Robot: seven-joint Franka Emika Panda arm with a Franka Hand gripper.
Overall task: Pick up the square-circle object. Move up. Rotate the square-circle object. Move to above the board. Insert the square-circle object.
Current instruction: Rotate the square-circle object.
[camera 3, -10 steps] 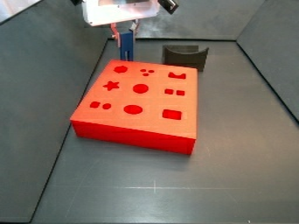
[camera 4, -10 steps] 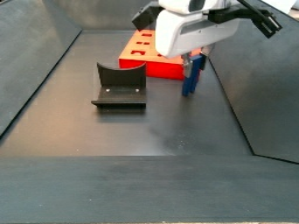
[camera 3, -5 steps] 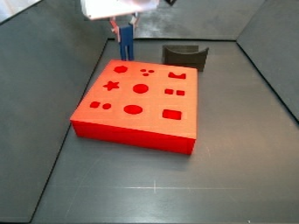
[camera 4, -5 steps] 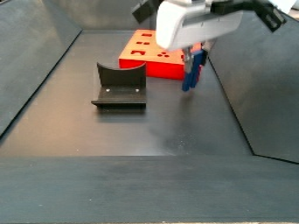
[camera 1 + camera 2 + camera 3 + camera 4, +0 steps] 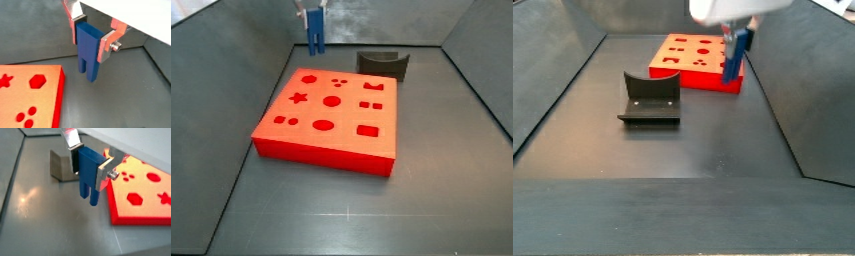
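Blue square-circle object (image 5: pixel 89 49) is held upright, prongs down, clamped between fingers (image 5: pixel 109 41) of end effector (image 5: pixel 89 159). It is seen lifted off counter (image 5: pixel 438 160), beside far edge of red board (image 5: pixel 329 112), w/ dark holder (image 5: pixel 649 98) well apart.

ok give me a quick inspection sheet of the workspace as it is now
surface: dark grey floor, bare apart from the items below
job's things: the square-circle object is blue, upright, prongs down, held off the floor beside the board; board is red, flat, its shaped holes unfilled
clutter: dark grey curved holder standing apart from the board
grippers: gripper shut on the square-circle object, raised, mostly out of frame in both side views
cables: nothing seen
surroundings: dark grey walls around the floor
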